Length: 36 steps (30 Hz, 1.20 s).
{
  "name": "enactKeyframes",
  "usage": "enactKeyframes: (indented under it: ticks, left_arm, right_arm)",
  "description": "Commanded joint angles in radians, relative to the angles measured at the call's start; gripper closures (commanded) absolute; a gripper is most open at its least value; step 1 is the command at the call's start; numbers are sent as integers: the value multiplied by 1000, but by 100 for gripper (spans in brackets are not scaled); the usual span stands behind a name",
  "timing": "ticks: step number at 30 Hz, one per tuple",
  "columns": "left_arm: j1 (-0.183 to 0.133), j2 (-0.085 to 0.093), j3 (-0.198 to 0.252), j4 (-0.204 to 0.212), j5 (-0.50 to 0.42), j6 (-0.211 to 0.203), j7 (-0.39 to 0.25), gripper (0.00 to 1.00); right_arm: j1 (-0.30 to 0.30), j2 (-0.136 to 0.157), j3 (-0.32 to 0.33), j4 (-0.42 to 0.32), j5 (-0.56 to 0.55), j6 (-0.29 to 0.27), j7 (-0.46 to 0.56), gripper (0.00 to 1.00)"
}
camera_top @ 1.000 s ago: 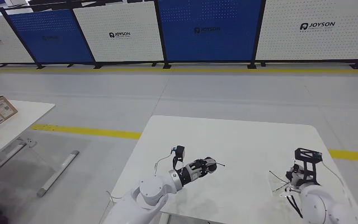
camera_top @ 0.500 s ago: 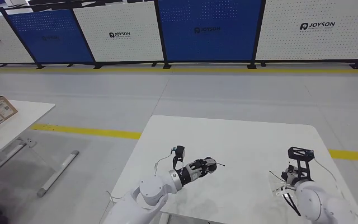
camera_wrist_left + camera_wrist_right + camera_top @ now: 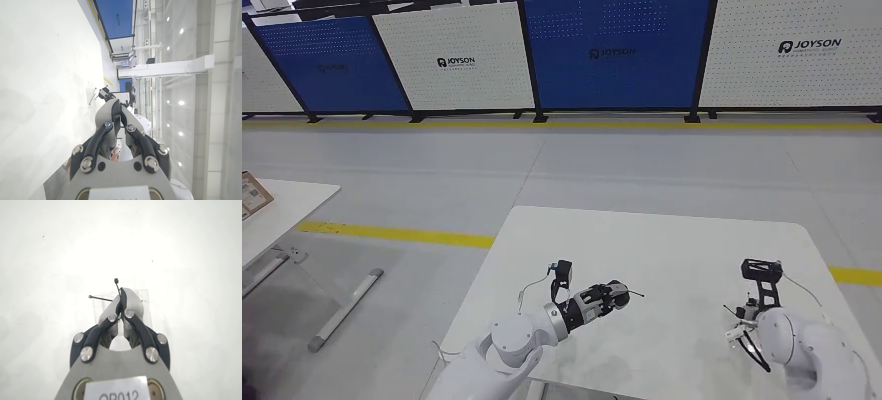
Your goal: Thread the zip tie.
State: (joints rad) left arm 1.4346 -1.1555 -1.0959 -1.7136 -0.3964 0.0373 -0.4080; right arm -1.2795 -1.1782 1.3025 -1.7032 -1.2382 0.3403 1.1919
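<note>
One black zip tie sticks out from the right gripper (image 3: 122, 294). Its fingers are clamped tight on it just above a clear tray (image 3: 147, 313), near the right edge of the table (image 3: 56, 256), toward the near corner. In the table's left half, the left gripper (image 3: 119, 106) is pinched closed on a thin black strip (image 3: 638, 294), well apart from the right one.

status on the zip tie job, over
Left gripper shut on thin black strip. Right gripper shut on black zip tie over clear holder. Grippers well apart, nothing threaded yet.
</note>
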Motion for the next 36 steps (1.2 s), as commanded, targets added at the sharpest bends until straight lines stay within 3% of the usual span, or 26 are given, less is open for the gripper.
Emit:
enactKeyframes:
  ticks: [1,10,19,25,30,36]
  left_arm:
    - [0,0,0,0,0,0,0,100]
    - [0,0,0,0,0,0,0,100]
    - [0,0,0,0,0,0,0,100]
    - [0,0,0,0,0,0,0,100]
    - [0,0,0,0,0,0,0,100]
    - [0,0,0,0,0,0,0,100]
  right_arm:
    - [-6,0,6,-9,3,-9,22,100]
    - [-44,1,32,-58,-49,0,52,100]
    - [40,-16,-19,44,-85,0,98,100]
    - [48,-29,-18,60,-83,0,99,100]
    - [39,-36,-11,51,-104,0,113,89]
    - [42,-43,-7,56,-116,0,124,85]
